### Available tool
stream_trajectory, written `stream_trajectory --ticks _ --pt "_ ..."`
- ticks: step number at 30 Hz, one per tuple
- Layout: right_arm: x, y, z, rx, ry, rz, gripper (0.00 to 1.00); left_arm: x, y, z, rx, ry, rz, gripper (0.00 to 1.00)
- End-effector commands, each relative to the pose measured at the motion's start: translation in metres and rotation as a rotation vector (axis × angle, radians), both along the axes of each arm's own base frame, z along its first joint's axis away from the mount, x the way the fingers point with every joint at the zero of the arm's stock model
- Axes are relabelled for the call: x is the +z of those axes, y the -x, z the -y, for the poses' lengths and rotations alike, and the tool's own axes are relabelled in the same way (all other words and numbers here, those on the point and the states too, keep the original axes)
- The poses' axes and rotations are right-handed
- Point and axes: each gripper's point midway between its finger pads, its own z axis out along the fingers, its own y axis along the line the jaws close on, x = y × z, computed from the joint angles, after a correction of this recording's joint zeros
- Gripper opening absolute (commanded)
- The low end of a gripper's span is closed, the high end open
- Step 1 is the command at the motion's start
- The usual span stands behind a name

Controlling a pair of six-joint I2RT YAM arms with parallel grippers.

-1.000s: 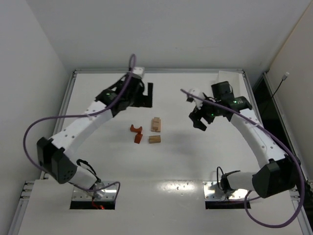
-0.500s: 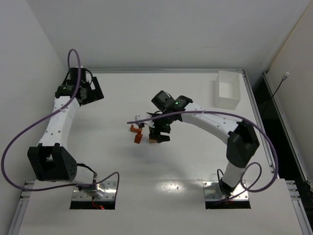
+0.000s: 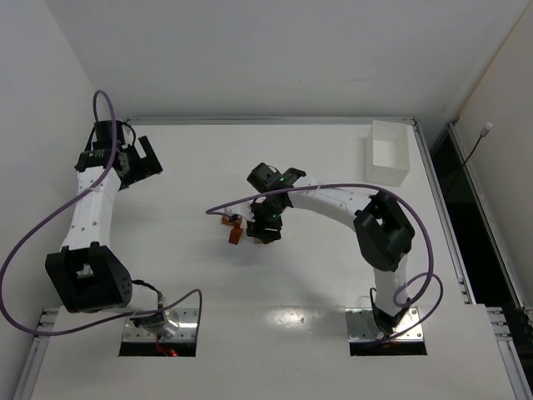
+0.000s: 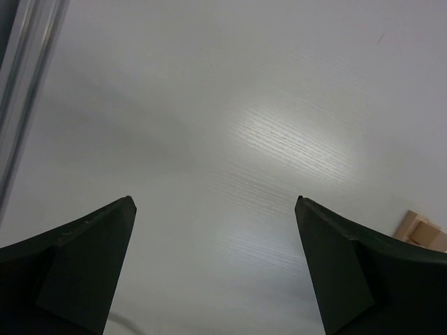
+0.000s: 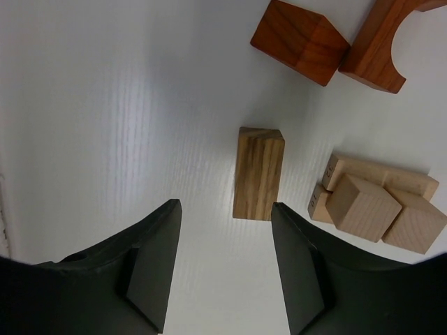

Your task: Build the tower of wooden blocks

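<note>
The wood blocks lie loose at the table's middle. In the right wrist view a tan rectangular block (image 5: 258,173) lies flat just beyond my open, empty right gripper (image 5: 225,204). A reddish-orange cube (image 5: 299,42) and a reddish-orange arch (image 5: 380,42) lie farther on. A cluster of pale tan blocks (image 5: 380,202) lies to the right. In the top view my right gripper (image 3: 266,227) hovers over the blocks and hides the tan ones; a reddish-orange piece (image 3: 236,236) shows beside it. No stacked tower shows. My left gripper (image 3: 150,157) is open and empty at the far left.
A white rectangular box (image 3: 390,154) stands at the back right. The left wrist view shows my left gripper (image 4: 215,200) over bare white table, with the table's raised left rim (image 4: 28,84) and a pale tan piece (image 4: 421,230) at the right edge.
My right arm has swung from the right side to the centre and lowered over the blocks. My left arm has pulled back from the centre to the far left.
</note>
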Motion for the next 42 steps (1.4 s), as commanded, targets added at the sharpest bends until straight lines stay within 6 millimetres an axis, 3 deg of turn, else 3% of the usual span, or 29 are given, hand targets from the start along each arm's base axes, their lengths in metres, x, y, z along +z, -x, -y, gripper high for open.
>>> stream_trajectory --ticks 1,14,27,30,33,34,35,37,39,41,42 --pt "0.0 -0.014 -0.016 0.002 -0.032 0.041 0.51 0.009 0.002 -0.002 -0.008 0.019 0.045 0.97" --pt "-0.025 -0.034 -0.022 -0.016 0.025 0.065 0.5 0.0 0.003 -0.008 -0.001 0.057 0.042 0.97" --pt "-0.046 -0.024 -0.016 0.014 0.088 0.051 0.47 -0.012 -0.002 -0.013 -0.001 0.072 0.015 0.97" --pt "-0.049 -0.026 -0.016 0.012 0.093 0.059 0.42 -0.015 -0.002 -0.014 0.0 0.075 0.006 0.97" --pt "-0.049 -0.023 -0.018 0.021 0.093 0.059 0.31 -0.018 -0.003 -0.014 0.0 0.077 -0.002 0.97" --pt "-0.049 -0.023 -0.018 0.021 0.093 0.059 0.26 -0.017 -0.005 -0.014 0.0 0.075 0.006 0.97" --pt "-0.049 -0.023 -0.018 0.021 0.093 0.059 0.11 -0.017 -0.005 -0.014 0.0 0.075 0.006 0.97" --pt "-0.041 -0.02 -0.021 0.029 0.085 0.067 0.0 -0.017 -0.005 -0.013 -0.006 0.082 0.008 0.97" --pt "-0.021 -0.014 -0.026 0.044 0.047 0.072 0.0 -0.017 -0.005 -0.013 -0.006 0.082 0.008 0.97" --pt "0.009 -0.005 -0.033 0.038 -0.008 0.039 0.0 -0.02 -0.006 -0.011 -0.012 0.089 0.008 0.97" --pt "0.043 -0.007 -0.041 0.037 -0.071 0.063 0.0 -0.02 -0.006 -0.011 -0.012 0.089 0.008 0.97"
